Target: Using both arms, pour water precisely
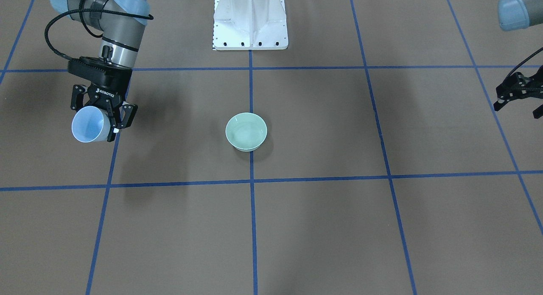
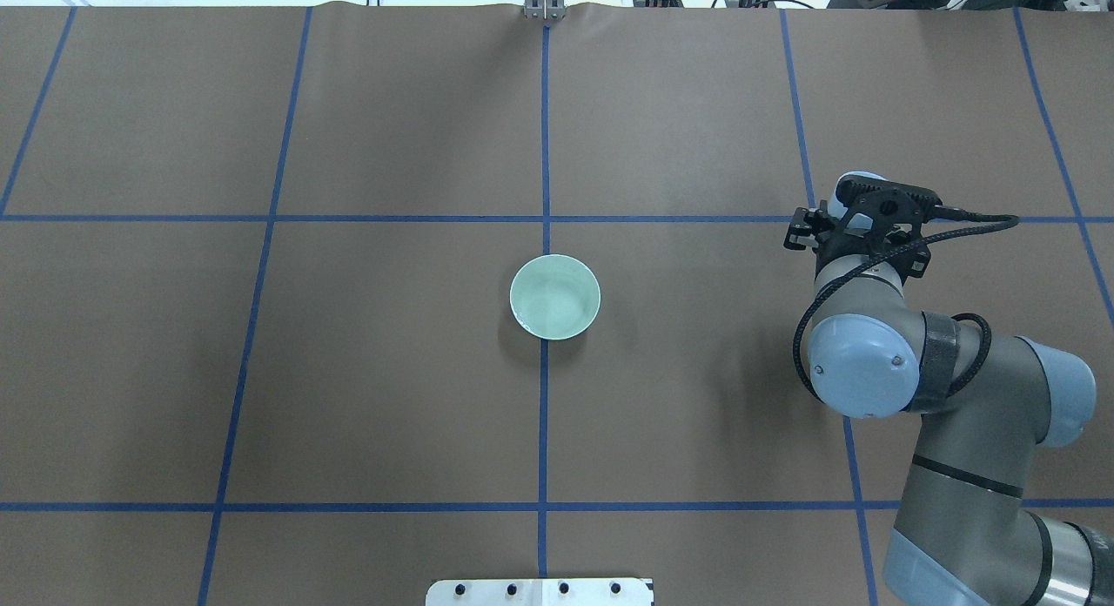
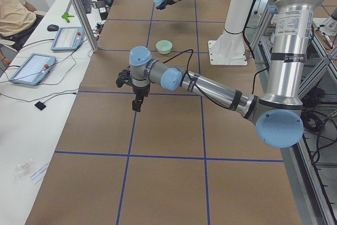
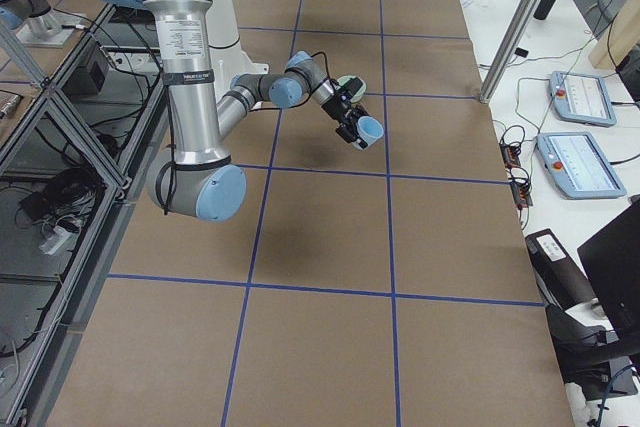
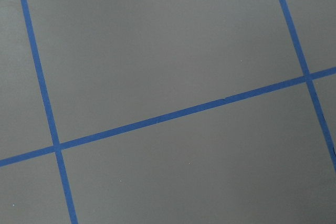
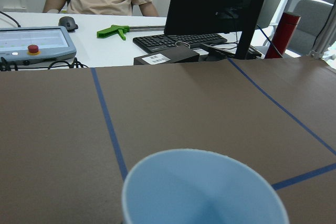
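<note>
The green bowl stands mid-table, the white pedestal well apart at the robot's edge; bare table flanks both.

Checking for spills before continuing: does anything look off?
The blue cup in the right gripper is tipped sideways over the table, well apart from the green bowl. No puddle shows.

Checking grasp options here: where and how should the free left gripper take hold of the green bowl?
Pinch the green bowl at its rim, coming straight down with the left gripper, one finger inside, one outside, on the side facing that arm. It stands upright and open-mouthed with a sloping round wall, so a side clamp would probably slip.
</note>
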Controlling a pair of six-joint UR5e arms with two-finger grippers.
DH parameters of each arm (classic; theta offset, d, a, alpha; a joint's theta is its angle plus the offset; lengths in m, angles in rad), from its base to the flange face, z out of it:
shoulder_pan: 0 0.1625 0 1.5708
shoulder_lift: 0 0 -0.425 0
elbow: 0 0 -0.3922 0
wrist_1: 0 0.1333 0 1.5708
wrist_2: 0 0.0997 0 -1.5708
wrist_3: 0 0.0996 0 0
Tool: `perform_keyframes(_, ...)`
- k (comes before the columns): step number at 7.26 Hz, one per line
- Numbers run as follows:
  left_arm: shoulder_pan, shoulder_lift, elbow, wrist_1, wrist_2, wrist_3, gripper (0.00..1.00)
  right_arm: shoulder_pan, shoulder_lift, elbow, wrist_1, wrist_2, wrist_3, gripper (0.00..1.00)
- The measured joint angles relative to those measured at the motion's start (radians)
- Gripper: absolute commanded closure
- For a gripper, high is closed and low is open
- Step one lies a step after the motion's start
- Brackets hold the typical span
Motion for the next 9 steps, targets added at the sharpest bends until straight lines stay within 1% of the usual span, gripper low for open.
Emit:
perform_keyframes(2, 0.000, 0.000, 0.000, 0.001, -0.001, 0.000, 0.00, -0.047, 0.002, -0.003, 0.155, -0.034, -0.199, 1.00)
perform_keyframes(3, 0.000, 0.000, 0.001, 0.001, -0.002, -0.001, 0.00, -0.073, 0.002, -0.008, 0.258, -0.038, -0.287, 1.00)
perform_keyframes(4, 0.000, 0.000, 0.002, 0.001, -0.007, -0.001, 0.00, -0.098, 0.002, -0.012, 0.366, -0.017, -0.376, 1.00)
perform_keyframes(5, 0.000, 0.001, 0.003, 0.001, -0.017, -0.001, 0.00, -0.116, 0.002, -0.015, 0.449, 0.040, -0.451, 1.00)
perform_keyframes(6, 0.000, 0.001, 0.004, 0.001, -0.023, -0.001, 0.00, -0.125, 0.003, -0.015, 0.501, 0.114, -0.526, 1.00)
perform_keyframes(8, 0.000, 0.001, 0.005, 0.002, -0.028, -0.001, 0.00, -0.133, 0.011, -0.014, 0.559, 0.296, -0.660, 1.00)
perform_keyframes(9, 0.000, 0.001, 0.006, 0.002, -0.028, -0.001, 0.00, -0.136, 0.029, -0.016, 0.564, 0.365, -0.708, 1.00)
